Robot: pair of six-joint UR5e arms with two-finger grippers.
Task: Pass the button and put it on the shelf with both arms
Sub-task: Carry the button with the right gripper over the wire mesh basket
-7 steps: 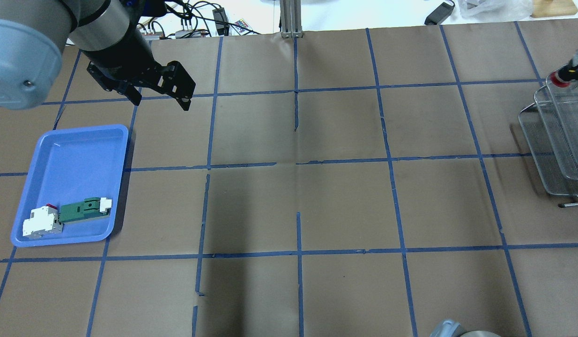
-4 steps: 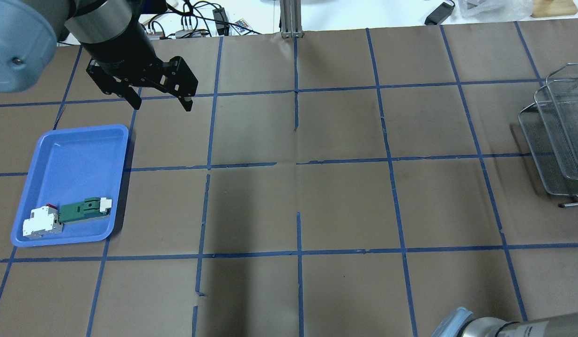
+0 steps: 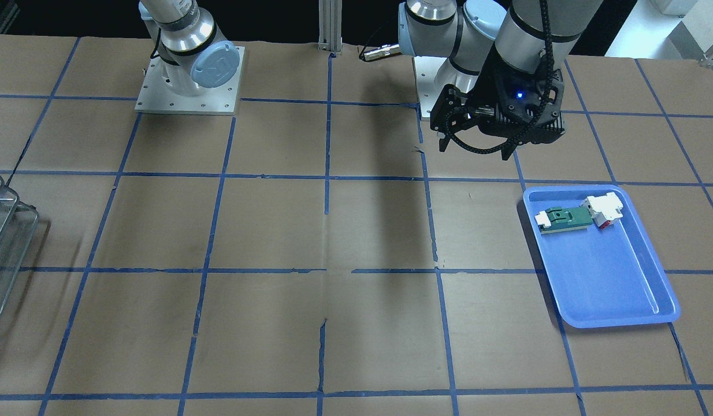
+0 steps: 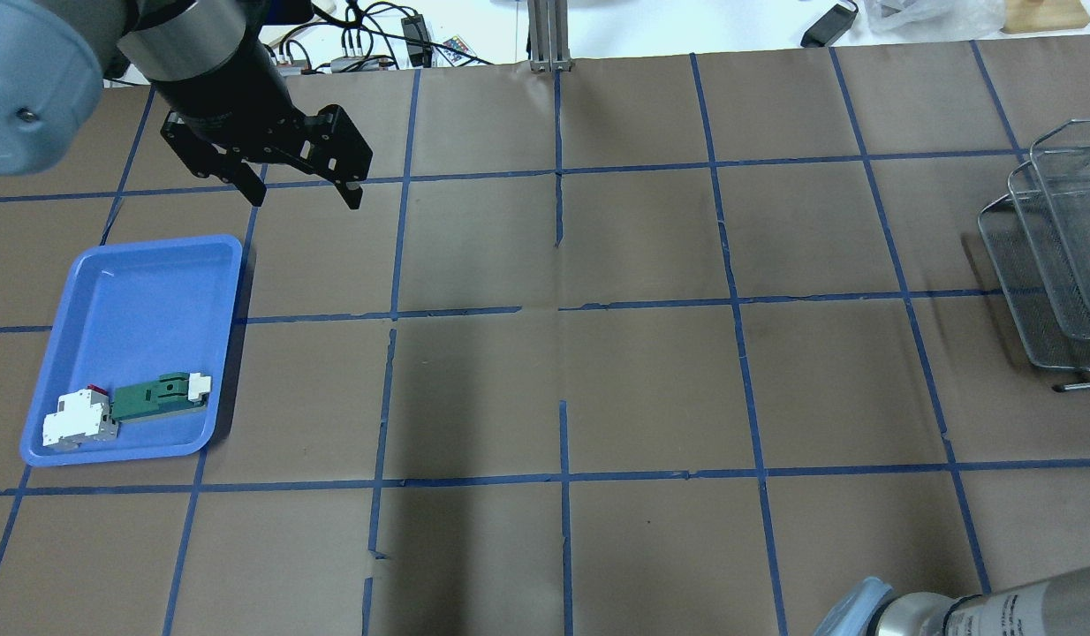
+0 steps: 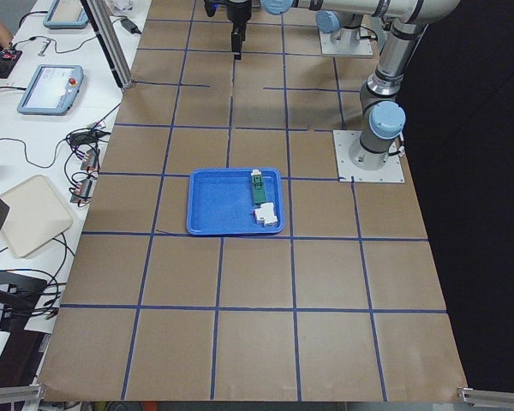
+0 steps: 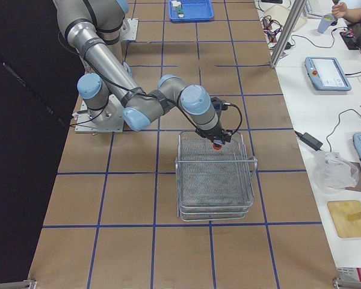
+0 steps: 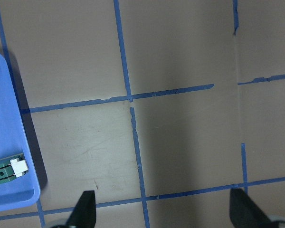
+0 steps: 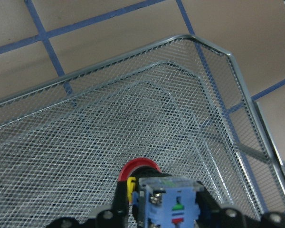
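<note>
The button (image 8: pixel 167 202), with a red cap, black body and a bluish clear end block, is held between the jaws of my right gripper (image 8: pixel 165 213). It hangs just above the top tier of the grey wire-mesh shelf (image 8: pixel 109 118). In the exterior right view the right gripper (image 6: pixel 217 141) is over the shelf's (image 6: pixel 216 186) far end. The shelf also shows at the overhead view's right edge (image 4: pixel 1062 238). My left gripper (image 4: pixel 305 196) is open and empty, above the table beyond the blue tray (image 4: pixel 130 291). Its fingertips (image 7: pixel 85 209) stand wide apart.
The blue tray (image 3: pixel 611 289) holds a green-and-white connector part (image 4: pixel 161 395) and a white block (image 4: pixel 79 420) at one end. Cables and power bricks lie past the table's far edge (image 4: pixel 377 44). A metal post (image 4: pixel 549 35) stands at the far middle.
My right gripper with the button has moved off the overhead view's right edge, over the shelf. The right arm's elbow has come in at the bottom. The left gripper has barely moved.
</note>
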